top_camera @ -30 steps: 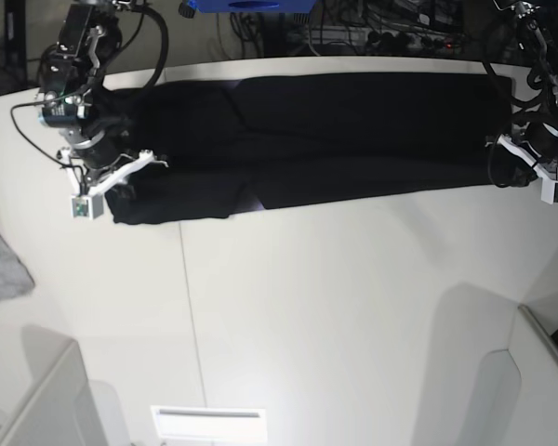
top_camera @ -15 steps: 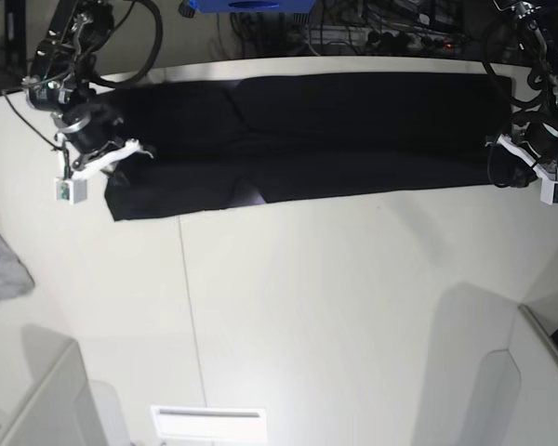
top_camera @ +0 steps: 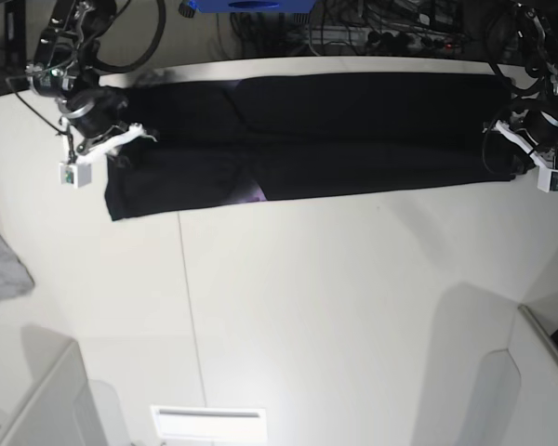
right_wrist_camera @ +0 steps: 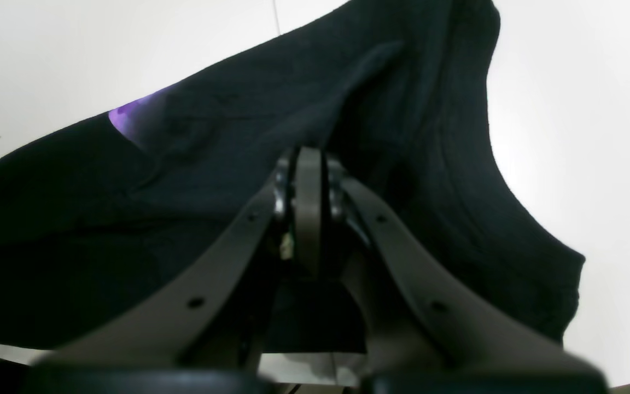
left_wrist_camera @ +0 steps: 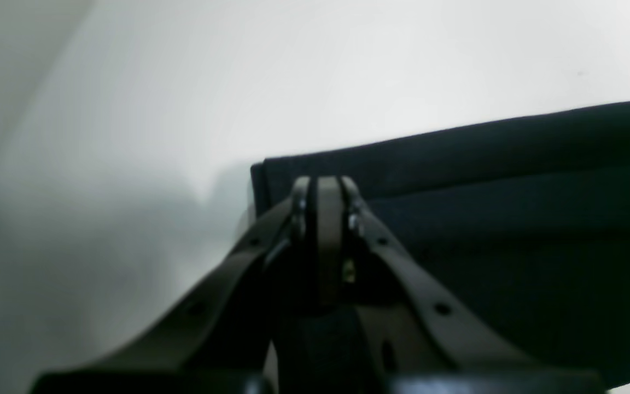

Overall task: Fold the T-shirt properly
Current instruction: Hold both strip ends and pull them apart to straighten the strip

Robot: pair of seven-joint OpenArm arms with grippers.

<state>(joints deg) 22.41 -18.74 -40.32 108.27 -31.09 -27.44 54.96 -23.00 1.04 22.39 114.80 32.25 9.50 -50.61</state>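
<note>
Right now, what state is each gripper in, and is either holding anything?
Left gripper: shut, at the end of the T-shirt; a grip on the cloth cannot be told.
Right gripper: shut over the T-shirt; grip likewise unclear.

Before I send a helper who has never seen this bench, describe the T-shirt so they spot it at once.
Look at the far edge of the white table, between the two robot arms. The T-shirt is the long black band of cloth stretched from one arm to the other. Unlike the small grey cloth at the table's side, it is black with a purple patch peeking out.
</note>
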